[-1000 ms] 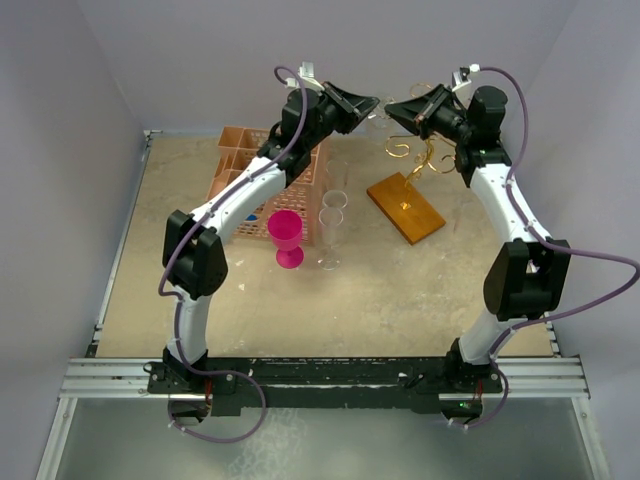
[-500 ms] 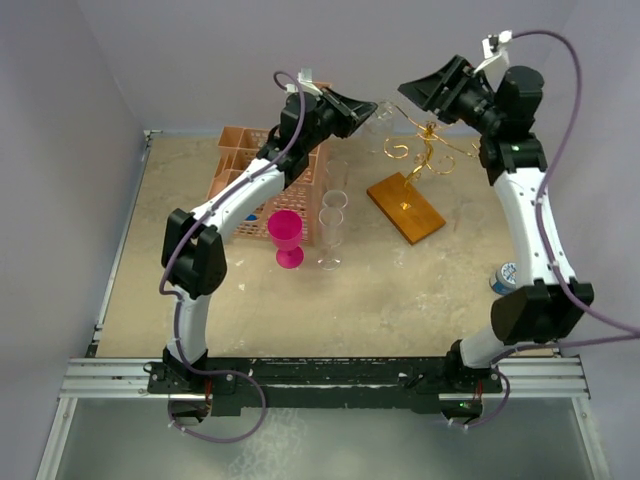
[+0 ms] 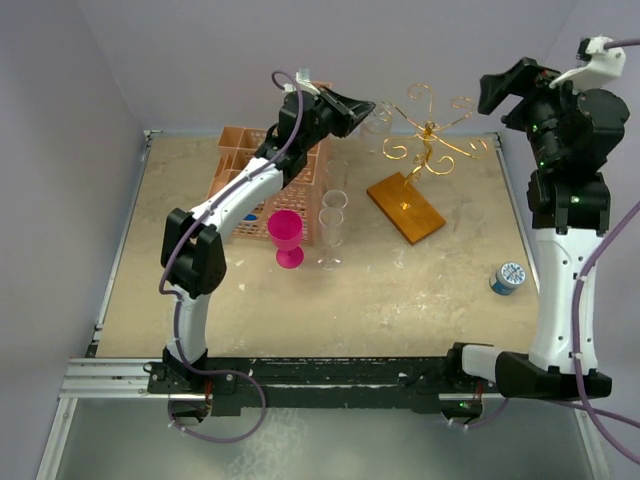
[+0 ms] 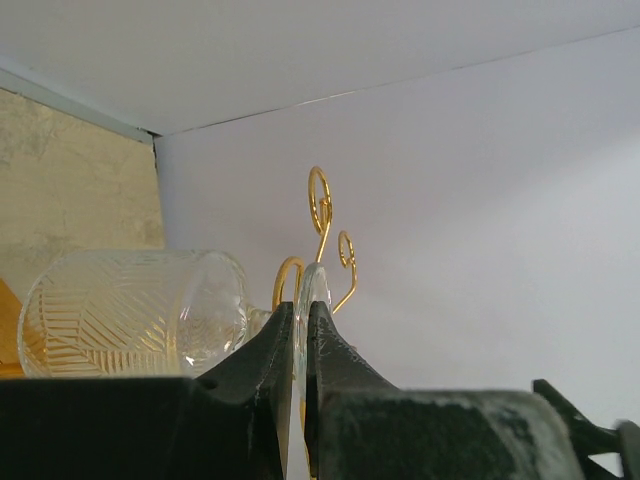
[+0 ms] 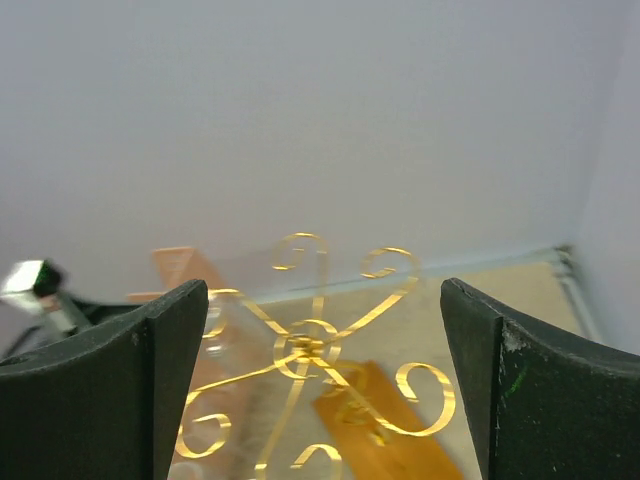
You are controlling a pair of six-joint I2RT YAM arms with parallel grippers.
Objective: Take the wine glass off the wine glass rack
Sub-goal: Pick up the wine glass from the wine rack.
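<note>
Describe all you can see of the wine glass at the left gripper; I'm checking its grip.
The wine glass is clear, its bowl cut with a chevron pattern. It hangs upside down, held high above the table. The jaws of the left gripper are shut on its thin round foot, seen edge-on. Gold curls of the wine glass rack stand just behind; whether they touch it cannot be told.

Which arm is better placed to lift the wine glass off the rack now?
Left. Its jaws are shut on the wine glass foot at the rack; the right arm is raised clear, jaws open and empty.
</note>
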